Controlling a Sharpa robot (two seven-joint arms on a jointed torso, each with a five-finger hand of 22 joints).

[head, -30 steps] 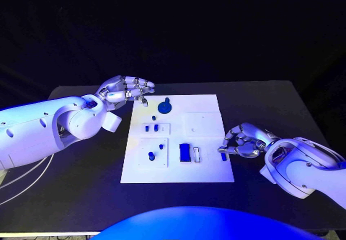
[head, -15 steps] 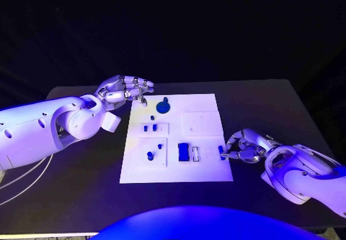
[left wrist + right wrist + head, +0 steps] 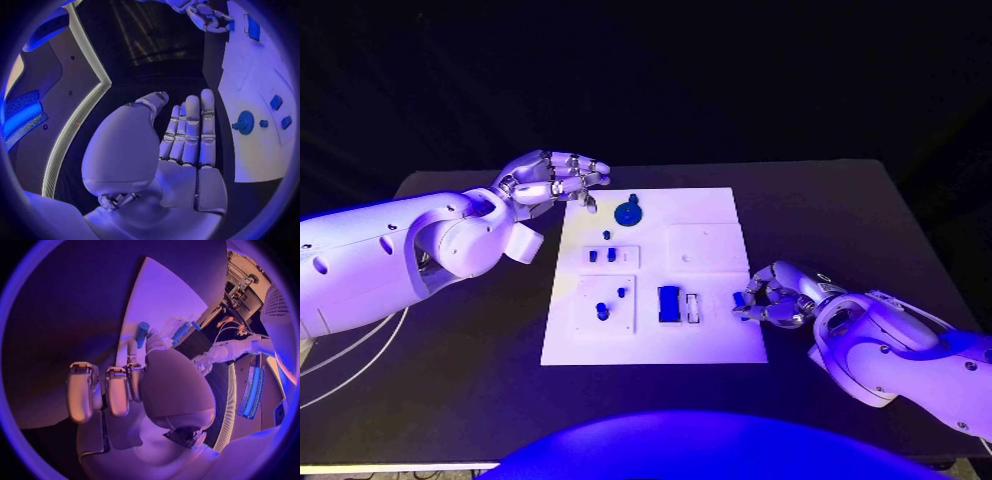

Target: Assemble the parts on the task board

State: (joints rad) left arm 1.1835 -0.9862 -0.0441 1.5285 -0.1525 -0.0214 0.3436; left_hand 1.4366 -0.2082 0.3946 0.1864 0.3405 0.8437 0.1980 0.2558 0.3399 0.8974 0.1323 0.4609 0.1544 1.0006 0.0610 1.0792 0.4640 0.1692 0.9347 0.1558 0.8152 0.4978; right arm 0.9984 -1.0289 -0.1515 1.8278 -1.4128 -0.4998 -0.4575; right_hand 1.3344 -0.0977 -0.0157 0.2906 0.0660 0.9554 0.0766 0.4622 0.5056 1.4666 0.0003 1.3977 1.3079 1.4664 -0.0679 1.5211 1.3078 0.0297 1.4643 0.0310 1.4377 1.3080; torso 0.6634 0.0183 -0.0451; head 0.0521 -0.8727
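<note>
Head view: I see my right hand (image 3: pixel 773 298) pinching a small blue part (image 3: pixel 740 299) at the task board's (image 3: pixel 708 345) right edge on the tabletop (image 3: pixel 473 370), left hand (image 3: pixel 550 180) empty, fingers loosely curled, off its far-left corner.

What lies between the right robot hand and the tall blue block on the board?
In the head view, a narrow white slot piece stands between the block and the right robot hand, which pinches a small blue part.
</note>
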